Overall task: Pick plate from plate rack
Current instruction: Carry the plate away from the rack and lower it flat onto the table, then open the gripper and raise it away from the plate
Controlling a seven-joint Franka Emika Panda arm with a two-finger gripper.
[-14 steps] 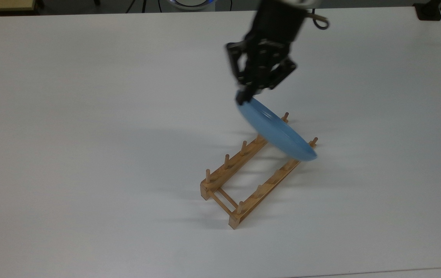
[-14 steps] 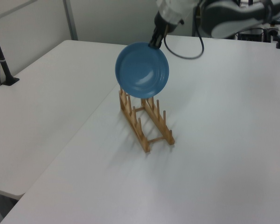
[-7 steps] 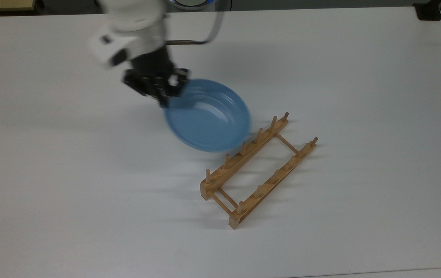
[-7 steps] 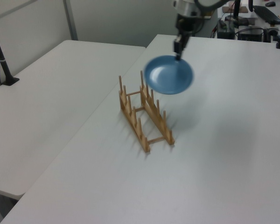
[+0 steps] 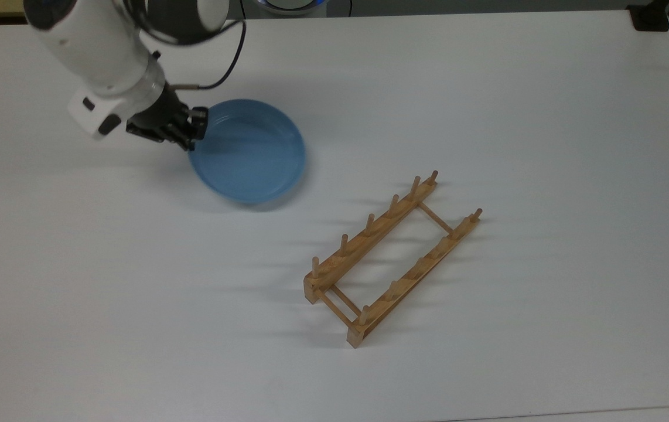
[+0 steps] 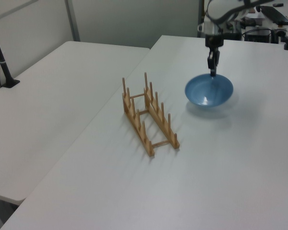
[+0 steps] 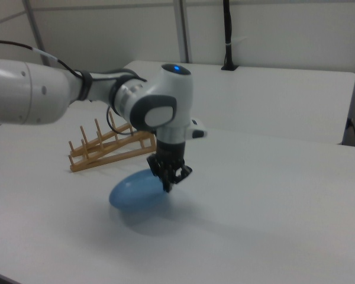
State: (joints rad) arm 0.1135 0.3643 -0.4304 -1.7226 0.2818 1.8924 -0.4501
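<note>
I had the claw (image 5: 193, 138) pinched shut on the rim of the plate (image 5: 249, 153), at the edge nearest the top view's left, and the plate hung nearly level, low over the bench (image 5: 487, 105) and well apart from the plate rack (image 5: 390, 261), which stood bare. In the left view the plate (image 6: 209, 90) tipped slightly, its far edge held up under the claw (image 6: 212, 71). I judged it light and stiff, since it kept its shape from a single edge hold (no sag that I could see), but smooth enough to slip or swing on so narrow a bite. The rim was the only sensible place to take hold; its raised lip gave the fingers something to catch.
</note>
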